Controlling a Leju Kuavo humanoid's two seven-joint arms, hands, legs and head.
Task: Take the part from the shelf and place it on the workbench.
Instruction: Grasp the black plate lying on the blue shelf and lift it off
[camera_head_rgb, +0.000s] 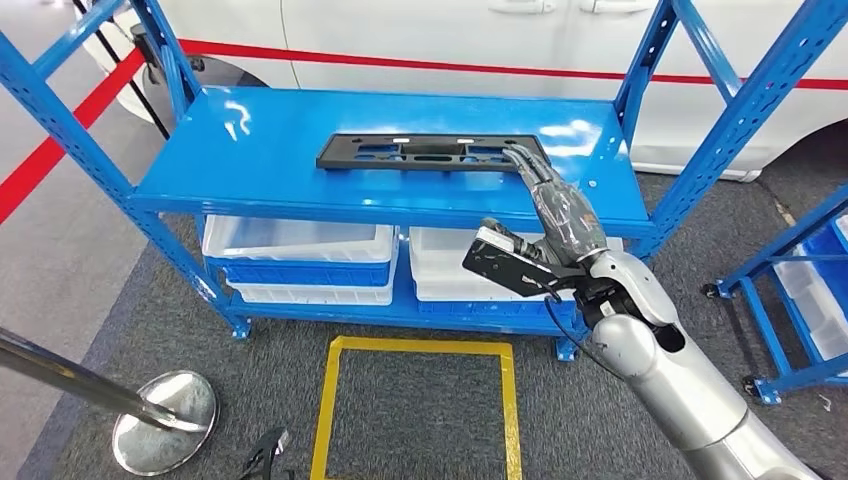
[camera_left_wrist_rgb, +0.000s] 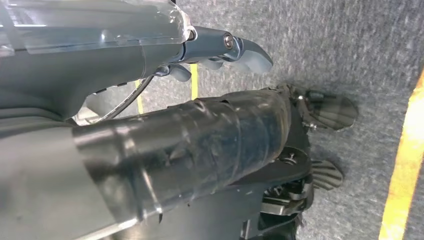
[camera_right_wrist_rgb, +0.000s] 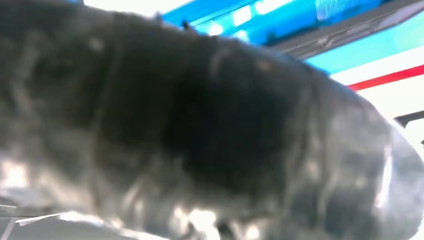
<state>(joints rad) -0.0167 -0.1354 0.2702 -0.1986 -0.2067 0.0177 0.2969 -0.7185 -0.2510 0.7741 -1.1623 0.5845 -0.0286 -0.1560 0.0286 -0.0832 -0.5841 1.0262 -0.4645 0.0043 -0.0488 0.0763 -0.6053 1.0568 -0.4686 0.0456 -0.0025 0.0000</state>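
Blue shelf (camera_head_rgb: 250, 150): black part (camera_head_rgb: 430, 152) lies lengthwise along it; my right hand (camera_head_rgb: 555, 200) reaches its right end, grasp unclear.

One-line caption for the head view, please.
Right hand reaches the black part's right end on the blue shelf, white bins below.

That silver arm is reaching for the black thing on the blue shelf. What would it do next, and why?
Probably close the right hand on the part and lift a little. The fingertips are at the part's near right corner, and the part lies flat on the shelf. Whether it is already gripped cannot be told, so securing the grip seems wise before carrying it off.
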